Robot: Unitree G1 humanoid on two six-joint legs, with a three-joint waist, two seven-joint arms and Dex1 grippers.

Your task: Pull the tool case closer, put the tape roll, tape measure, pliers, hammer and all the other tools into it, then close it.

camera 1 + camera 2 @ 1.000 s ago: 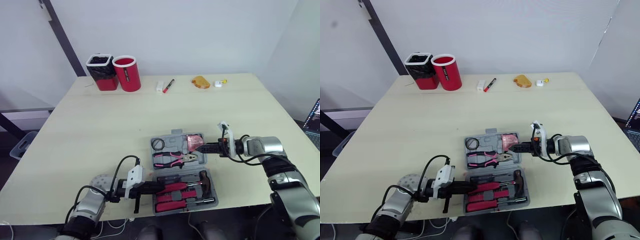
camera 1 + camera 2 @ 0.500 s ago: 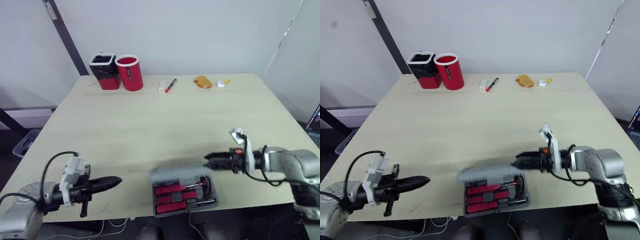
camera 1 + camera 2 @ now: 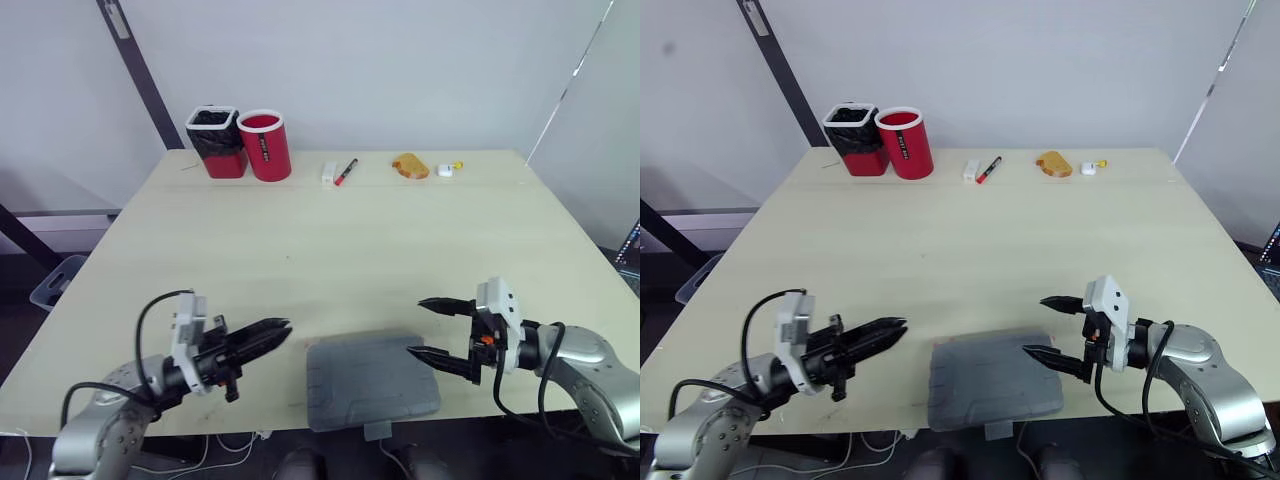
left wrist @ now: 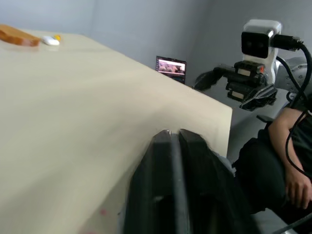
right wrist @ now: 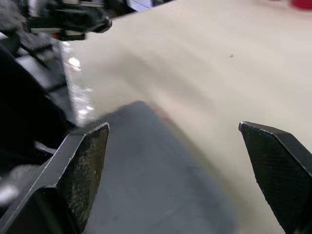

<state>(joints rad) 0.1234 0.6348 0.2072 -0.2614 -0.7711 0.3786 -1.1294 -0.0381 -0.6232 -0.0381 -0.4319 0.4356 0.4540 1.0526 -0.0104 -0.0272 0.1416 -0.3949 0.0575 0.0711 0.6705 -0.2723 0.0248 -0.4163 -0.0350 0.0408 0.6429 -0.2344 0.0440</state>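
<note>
Currently the grey moulded-plastic tool case (image 3: pixel 370 380) lies flat with its lid down at the near edge of the pale wooden table (image 3: pixel 330 250), between the two grippers. The right gripper (image 3: pixel 415 327) has its fingers spread wide and holds nothing. Its upper finger (image 3: pixel 445 306) stands over bare table just beyond the far right corner of the case. Its lower finger (image 3: pixel 440 358) is held well above the right part of the lid, not touching it. The right wrist view shows the grey lid between the two parted fingertips. The left gripper (image 3: pixel 280 330) is near the left side of the case, apart from it and pointing toward it. In the left wrist view its two black fingers (image 4: pixel 156 195) are drawn together with only a thin seam between them, gripping nothing. At the far edge of the table stand a black-lined square red bin (image 3: pixel 217 143) and, just beside it, a red cylindrical cup (image 3: pixel 266 146). Further along lie a small white block (image 3: pixel 328 172), a red marker pen (image 3: pixel 343 171), a flat orange item (image 3: pixel 409 165) and a small white item (image 3: pixel 445 170).
</note>
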